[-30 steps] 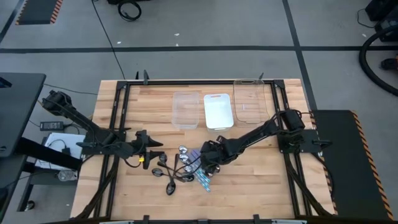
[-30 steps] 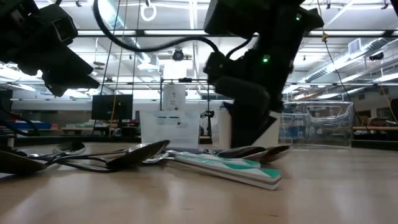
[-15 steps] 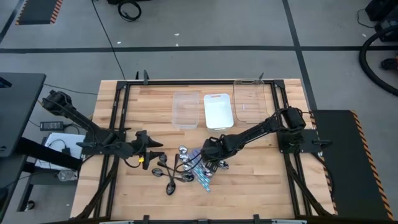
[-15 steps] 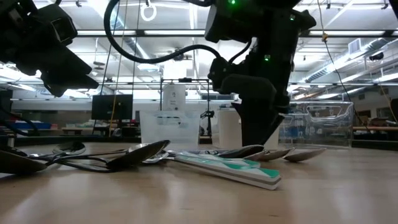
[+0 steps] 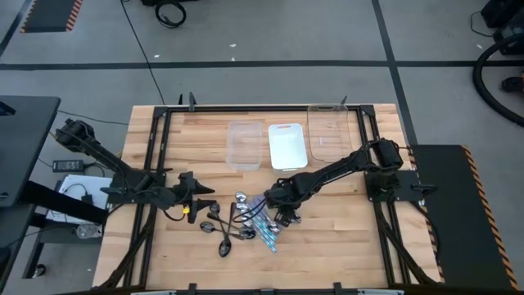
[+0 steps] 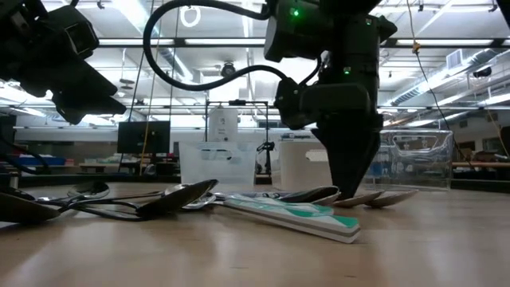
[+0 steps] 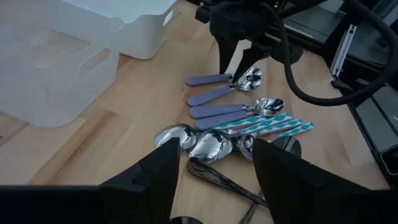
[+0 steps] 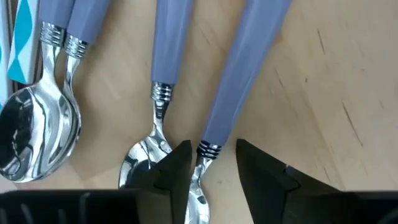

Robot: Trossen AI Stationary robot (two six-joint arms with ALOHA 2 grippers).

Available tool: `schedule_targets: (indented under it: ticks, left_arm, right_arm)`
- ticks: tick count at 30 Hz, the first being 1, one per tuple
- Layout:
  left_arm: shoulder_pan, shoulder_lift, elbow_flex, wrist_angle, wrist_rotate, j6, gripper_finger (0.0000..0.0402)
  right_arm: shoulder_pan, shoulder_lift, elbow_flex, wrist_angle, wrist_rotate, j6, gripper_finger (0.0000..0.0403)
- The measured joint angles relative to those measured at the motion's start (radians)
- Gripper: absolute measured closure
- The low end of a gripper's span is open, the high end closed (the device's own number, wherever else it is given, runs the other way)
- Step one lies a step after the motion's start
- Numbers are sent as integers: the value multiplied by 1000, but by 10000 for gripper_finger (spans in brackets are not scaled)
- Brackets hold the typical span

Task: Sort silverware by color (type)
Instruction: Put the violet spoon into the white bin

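The silverware lies in a loose pile [image 5: 246, 220] on the wooden table: four purple-handled spoons [image 7: 214, 95], teal-patterned ones [image 7: 267, 124], shiny silver ones [image 7: 205, 146] and dark ones [image 5: 221, 236]. My right gripper [image 8: 213, 168] is open and points down over the purple spoons. Its fingers stand on either side of one purple spoon's neck [image 8: 205, 149], low over the table [image 6: 347, 191], and I see no touch. My left gripper [image 7: 214, 180] is open and hovers left of the pile [image 5: 205, 195].
Three rectangular trays stand side by side toward the far edge: a clear one [image 5: 245, 145], a white one [image 5: 287, 146] and a clear one [image 5: 330, 133]. Bare wood shows to the right of the pile and near the front edge. A dark frame [image 5: 155, 164] borders the table.
My right gripper has moved a little to the right, its fingers now pointing at the table over the purple spoons. As the arm shifted, a spoon to the right of the pile came into sight in the low view. A purple spoon has shifted to the right.
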Motion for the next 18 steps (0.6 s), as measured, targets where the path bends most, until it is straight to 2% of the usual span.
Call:
schedule_targets:
  ticks: [10,18]
  left_arm:
    - [0,0,0,0,0,1,194]
    - [0,0,0,-1,0,1,194]
  right_arm:
    - [-5,1,-3,7,16,-23,358]
    - [-4,-31,-6,-4,18,-26,363]
